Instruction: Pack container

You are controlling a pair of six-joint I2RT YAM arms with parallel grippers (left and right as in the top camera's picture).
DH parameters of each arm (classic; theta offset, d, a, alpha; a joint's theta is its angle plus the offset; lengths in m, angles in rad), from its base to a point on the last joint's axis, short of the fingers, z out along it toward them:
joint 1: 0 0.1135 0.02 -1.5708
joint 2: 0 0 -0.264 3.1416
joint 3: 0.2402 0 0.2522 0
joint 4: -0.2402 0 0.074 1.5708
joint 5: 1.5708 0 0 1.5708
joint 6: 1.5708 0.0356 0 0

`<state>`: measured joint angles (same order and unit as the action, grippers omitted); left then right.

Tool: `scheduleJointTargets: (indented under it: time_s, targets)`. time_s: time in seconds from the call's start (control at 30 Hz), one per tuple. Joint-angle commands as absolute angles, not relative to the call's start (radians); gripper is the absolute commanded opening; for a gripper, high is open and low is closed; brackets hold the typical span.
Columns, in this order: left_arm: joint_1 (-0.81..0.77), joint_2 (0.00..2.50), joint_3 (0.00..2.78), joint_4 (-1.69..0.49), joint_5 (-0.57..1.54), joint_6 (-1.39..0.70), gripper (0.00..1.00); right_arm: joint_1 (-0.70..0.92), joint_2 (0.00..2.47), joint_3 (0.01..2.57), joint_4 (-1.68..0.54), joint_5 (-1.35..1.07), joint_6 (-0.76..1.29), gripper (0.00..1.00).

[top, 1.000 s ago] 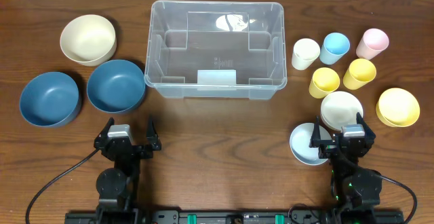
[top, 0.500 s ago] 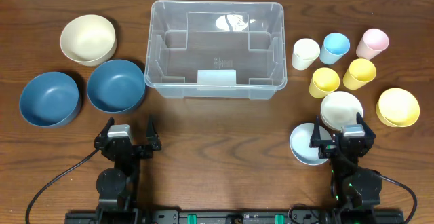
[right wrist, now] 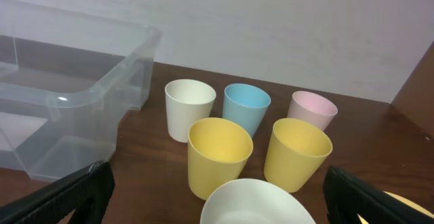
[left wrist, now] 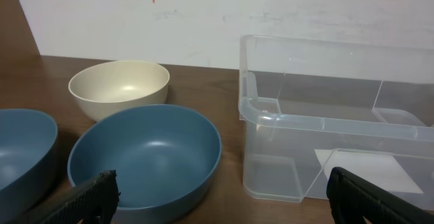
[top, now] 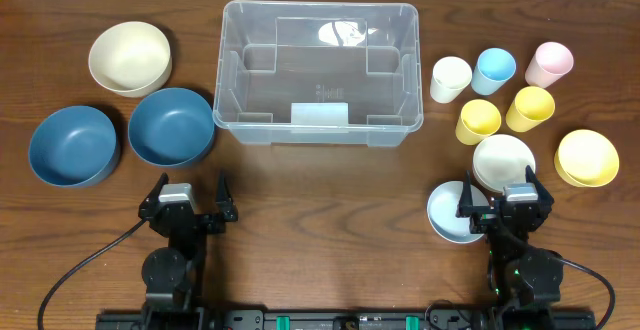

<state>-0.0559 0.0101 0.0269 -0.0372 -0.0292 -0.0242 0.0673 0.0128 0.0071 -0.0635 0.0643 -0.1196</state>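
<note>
End effectors both released and empty: left end effector (top: 190, 182) and right end effector (top: 502, 185) sit at the six o'clock edge of the table (top: 320, 190). The container (top: 318, 70) stands empty toward twelve o'clock, so packing looks unstarted. Likely next: the left reaches to eleven o'clock and straddles the rim of the near blue bowl (top: 171, 126).
</note>
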Motion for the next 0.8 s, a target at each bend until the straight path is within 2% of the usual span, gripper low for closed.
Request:
scheduleJointTargets:
  time_s: [0.0, 0.47, 0.6, 0.77]
  targets:
    - [-0.051, 0.004, 0.004, -0.071, -0.037, -0.008, 0.98, 0.057, 0.006, 0.006, -0.067, 0.078, -0.105, 0.99]
    - [-0.051, 0.004, 0.004, -0.071, -0.037, -0.008, 0.98, 0.057, 0.006, 0.006, -0.038, 0.109, -0.105, 0.99]
    - [-0.051, 0.004, 0.004, -0.071, -0.037, -0.008, 0.98, 0.057, 0.006, 0.017, 0.040, 0.113, 0.076, 0.99]
    - [-0.051, 0.004, 0.004, -0.071, -0.037, -0.008, 0.98, 0.057, 0.079, 0.182, -0.182, 0.090, 0.196, 0.99]
